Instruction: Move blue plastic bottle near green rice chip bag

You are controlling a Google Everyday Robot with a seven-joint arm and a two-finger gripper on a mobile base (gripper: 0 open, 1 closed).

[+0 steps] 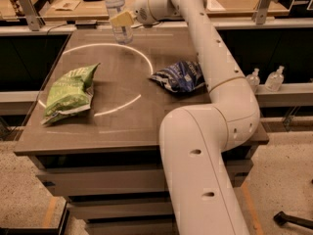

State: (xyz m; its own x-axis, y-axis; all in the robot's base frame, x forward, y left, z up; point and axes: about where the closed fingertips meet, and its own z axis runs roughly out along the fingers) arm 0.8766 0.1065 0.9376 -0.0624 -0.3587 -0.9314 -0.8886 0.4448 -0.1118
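The blue plastic bottle [118, 14] is held upright above the far edge of the table, clear with a pale label band. My gripper [122, 19] is at the bottle's middle, with a pale finger pad against its side. The green rice chip bag [69, 90] lies flat near the table's left edge, well in front and to the left of the bottle. My white arm reaches from the lower right across the table to the bottle.
A dark blue snack bag [180, 76] lies right of centre, close beside my arm. Two small clear pump bottles [266, 78] stand on a shelf at the right. The grey table [122, 126] bears a white ring mark. A counter with papers runs behind.
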